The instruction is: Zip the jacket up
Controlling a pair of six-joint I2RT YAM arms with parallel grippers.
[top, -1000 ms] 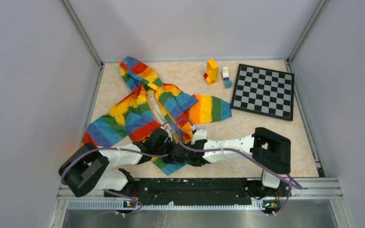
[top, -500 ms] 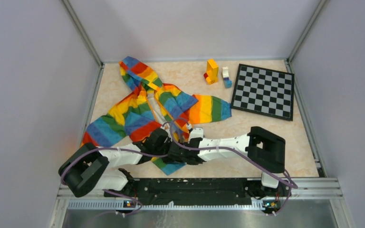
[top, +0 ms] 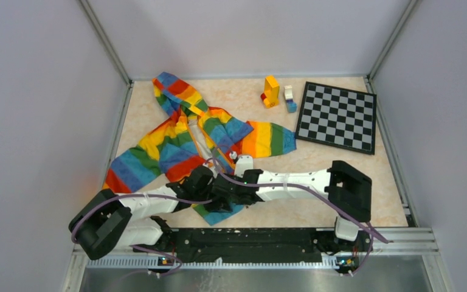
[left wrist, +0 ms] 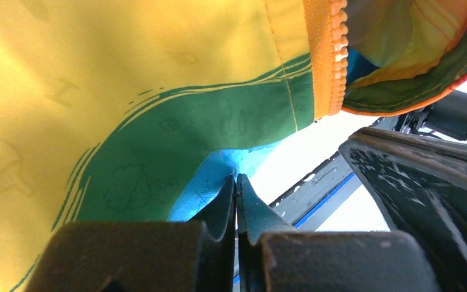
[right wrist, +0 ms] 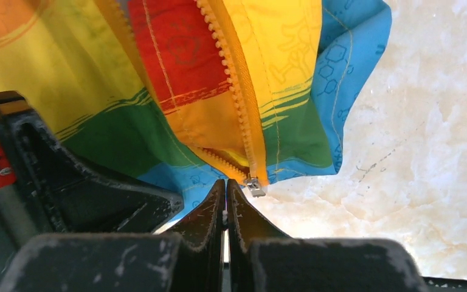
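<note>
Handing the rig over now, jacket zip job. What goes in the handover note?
Left gripper: shut, apparently pinching the jacket at its blue bottom hem.
Right gripper: shut, tips just beside the zipper slider; no grip evident.
Jacket: lies spread in front of both arms, front open.
Done: both grippers are at the hem.
To do: the slider sits at the bottom end; catch it and pull it up.

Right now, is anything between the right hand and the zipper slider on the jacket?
Nothing visible does. The right hand, shut, sits at the bottom hem of the jacket, and the metal slider lies bare just beside its tips, not between them. The left hand pinches the blue hem nearby, off to the side.
</note>
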